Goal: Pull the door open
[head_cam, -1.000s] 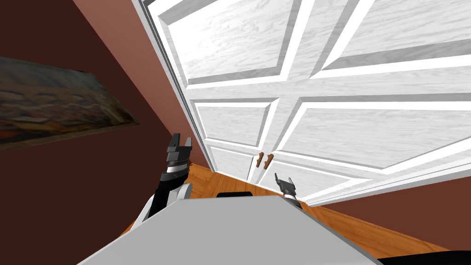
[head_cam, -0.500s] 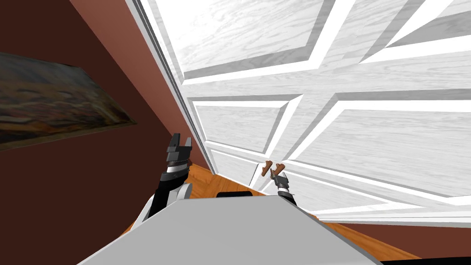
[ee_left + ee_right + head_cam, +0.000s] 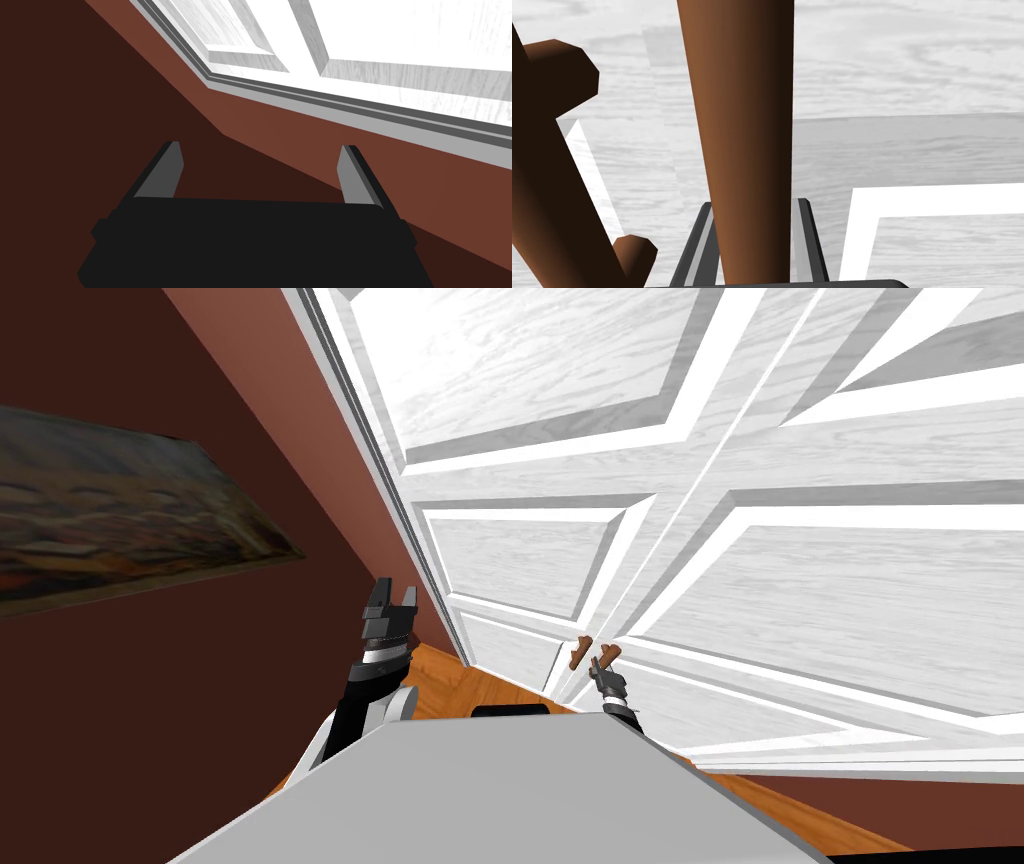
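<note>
Right wrist view: right gripper (image 3: 755, 205) clamps brown handle (image 3: 739, 100) mid-frame
Door (image 3: 850, 578): stiff, likely heavy; hold handle
Left gripper (image 3: 260, 146): spread, empty

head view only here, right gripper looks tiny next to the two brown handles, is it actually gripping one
Observer: Yes. In the right wrist view the right gripper is shut on the brown handle, with a finger pressed against each side of its bar.
Operator: how close is the other handle
Observer: The second handle stands beside the gripped one, with a gap of white door between them. The fingers do not touch it.
Operator: and the left hand
Observer: The left gripper is open and holds nothing. It faces the red-brown wall beside the door frame.
</note>
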